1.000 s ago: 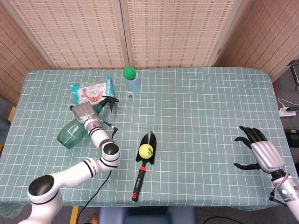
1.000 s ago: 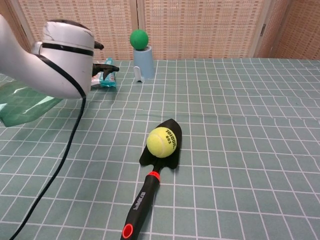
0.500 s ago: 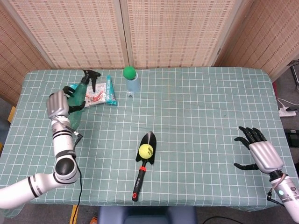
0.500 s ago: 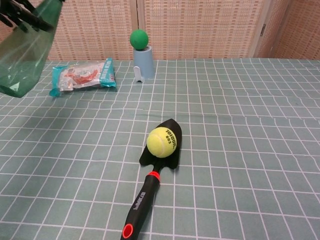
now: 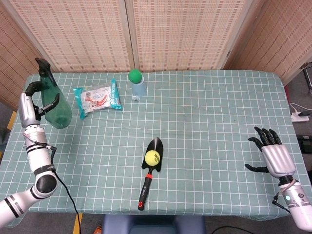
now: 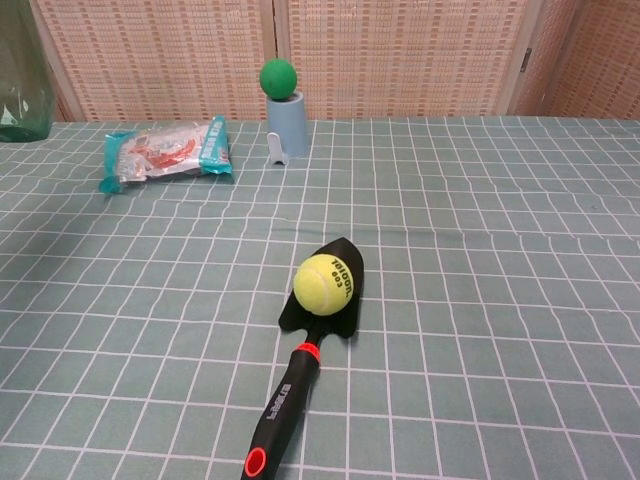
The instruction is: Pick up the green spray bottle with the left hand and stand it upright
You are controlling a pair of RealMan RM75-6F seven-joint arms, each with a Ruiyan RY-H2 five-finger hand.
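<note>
The green spray bottle (image 5: 53,101) is upright at the table's far left, its black nozzle on top. My left hand (image 5: 30,108) grips it from the left side, fingers curled round its body. In the chest view only the bottle's green body (image 6: 22,85) shows at the top left corner, and I cannot tell whether its base touches the cloth. My right hand (image 5: 273,155) hovers open near the right front edge, fingers spread, holding nothing.
A snack packet (image 5: 97,98) lies just right of the bottle. A green ball on a blue cup (image 5: 136,84) stands at the back. A black trowel (image 5: 150,168) with a tennis ball (image 5: 152,157) on its blade lies mid-table.
My left arm swung out to the left, carrying the bottle from a tilted pose near the packet to upright at the table's left edge. The right hand barely moved.
</note>
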